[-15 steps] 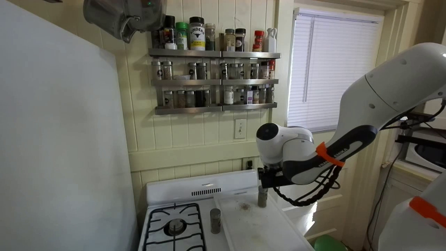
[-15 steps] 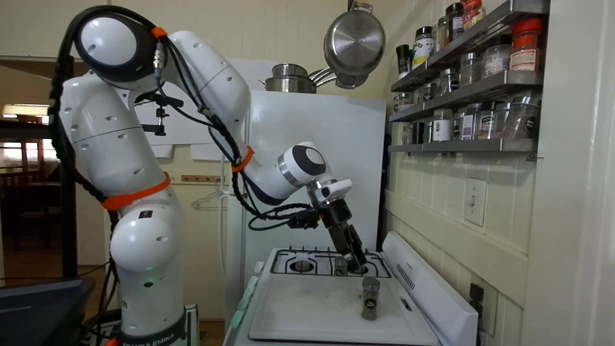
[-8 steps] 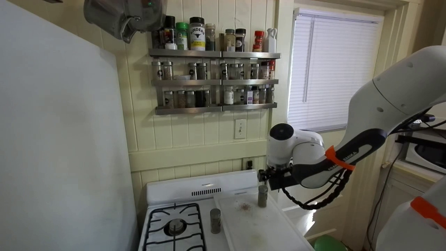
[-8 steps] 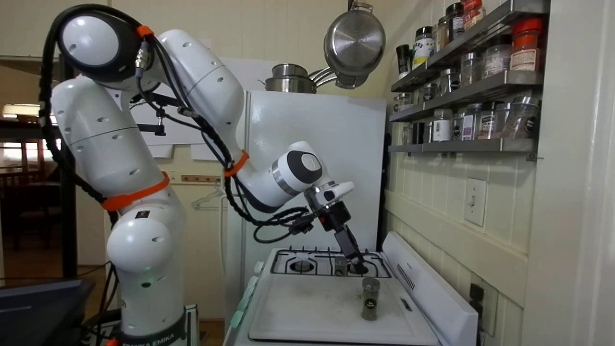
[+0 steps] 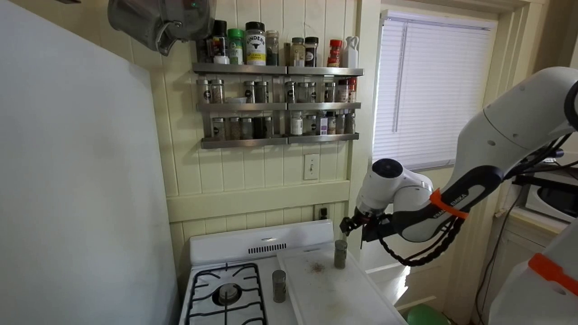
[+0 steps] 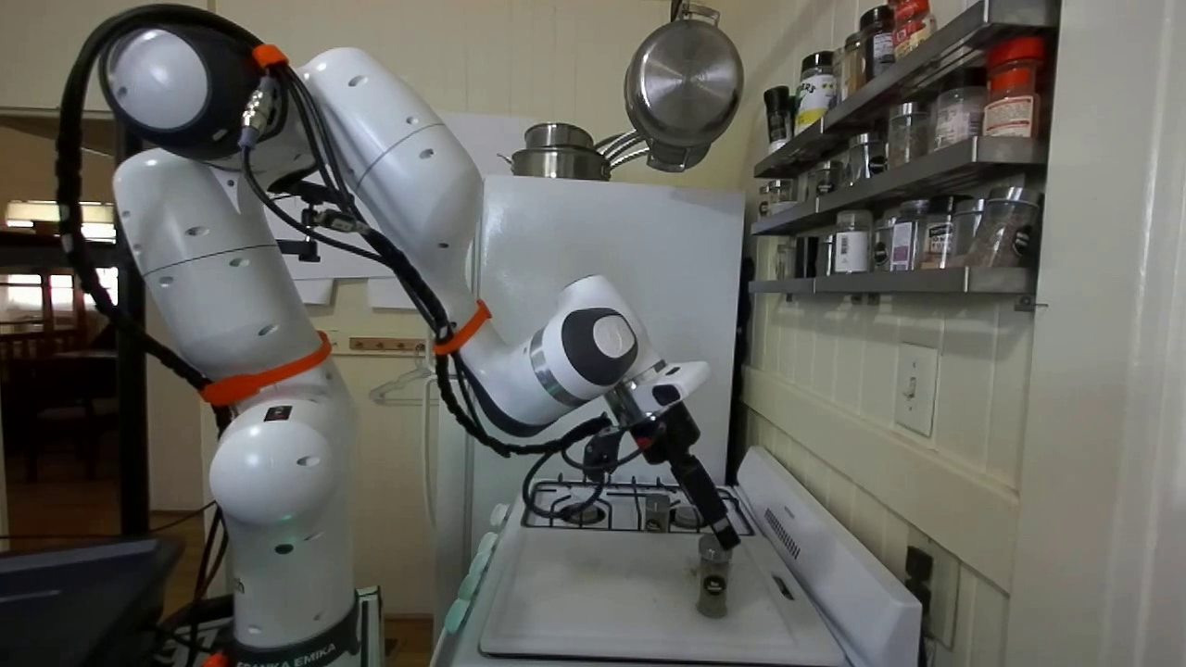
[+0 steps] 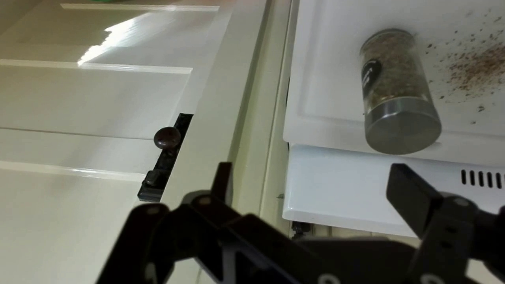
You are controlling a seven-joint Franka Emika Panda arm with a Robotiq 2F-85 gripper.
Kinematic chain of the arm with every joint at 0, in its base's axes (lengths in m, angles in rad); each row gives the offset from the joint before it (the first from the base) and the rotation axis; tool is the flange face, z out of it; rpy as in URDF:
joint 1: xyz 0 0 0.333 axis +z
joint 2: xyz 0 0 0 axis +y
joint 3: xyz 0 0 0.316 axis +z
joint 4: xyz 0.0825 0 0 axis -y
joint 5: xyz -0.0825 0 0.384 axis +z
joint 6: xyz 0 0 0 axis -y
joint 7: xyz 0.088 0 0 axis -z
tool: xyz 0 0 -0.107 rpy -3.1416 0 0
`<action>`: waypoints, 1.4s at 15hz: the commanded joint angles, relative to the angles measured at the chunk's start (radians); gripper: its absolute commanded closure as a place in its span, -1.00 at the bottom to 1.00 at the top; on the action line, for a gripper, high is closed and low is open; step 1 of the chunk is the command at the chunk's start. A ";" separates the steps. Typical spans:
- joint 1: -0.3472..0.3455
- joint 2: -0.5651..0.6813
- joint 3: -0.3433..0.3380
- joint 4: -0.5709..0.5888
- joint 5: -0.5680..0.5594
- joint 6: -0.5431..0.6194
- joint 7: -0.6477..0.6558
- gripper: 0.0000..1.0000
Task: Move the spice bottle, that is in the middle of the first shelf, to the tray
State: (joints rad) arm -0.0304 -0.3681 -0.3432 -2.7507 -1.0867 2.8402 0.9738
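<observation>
A small glass spice bottle [image 5: 340,254] with brown contents and a grey cap stands upright on the pale tray [image 5: 336,298], near its back corner. In the wrist view the spice bottle [image 7: 394,79] is beyond the fingertips, toward the right finger, with its cap facing the camera. My gripper [image 7: 310,169] is open, its jaws wide apart and nothing between them. In an exterior view the tilted gripper [image 6: 727,537] overlaps the cap of the bottle [image 6: 712,588]; contact cannot be told from there. A similar jar [image 5: 279,286] stands on the stove between grate and tray.
Spilled spice [image 7: 481,71] lies on the tray beside the bottle. The stove's raised back panel [image 5: 262,246] borders the tray, with the burner grate [image 5: 228,293] alongside. Wall shelves [image 5: 244,143] full of jars hang above. A tall white fridge [image 6: 602,324] stands beyond the stove.
The arm has swung away from the burner side, bringing the tilted gripper lower and closer to the bottle on the tray. Both jars stay where they were, and the jaws remain open.
</observation>
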 commanded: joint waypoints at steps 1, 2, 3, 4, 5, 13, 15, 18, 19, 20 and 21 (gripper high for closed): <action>0.065 0.056 -0.128 0.000 -0.010 0.086 -0.146 -1.00; 0.080 0.069 -0.159 0.000 -0.009 0.095 -0.183 -1.00; 0.094 0.079 -0.188 0.000 -0.011 0.099 -0.217 -1.00; 0.101 0.085 -0.212 0.000 -0.020 0.097 -0.238 -1.00; 0.104 0.088 -0.232 0.000 -0.035 0.093 -0.253 -1.00; 0.084 0.075 -0.239 0.003 -0.052 0.070 -0.236 -1.00; 0.091 0.080 -0.249 0.003 -0.088 0.116 -0.277 -1.00; 0.102 0.095 -0.296 0.003 -0.097 0.266 -0.334 -1.00; 0.112 0.104 -0.316 0.003 -0.087 0.320 -0.353 -1.00; 0.130 0.120 -0.340 0.003 -0.072 0.370 -0.371 -1.00; 0.153 0.142 -0.370 0.002 -0.058 0.409 -0.381 -1.00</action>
State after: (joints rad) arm 0.0679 -0.2794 -0.6366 -2.7485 -1.1608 3.1354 0.6361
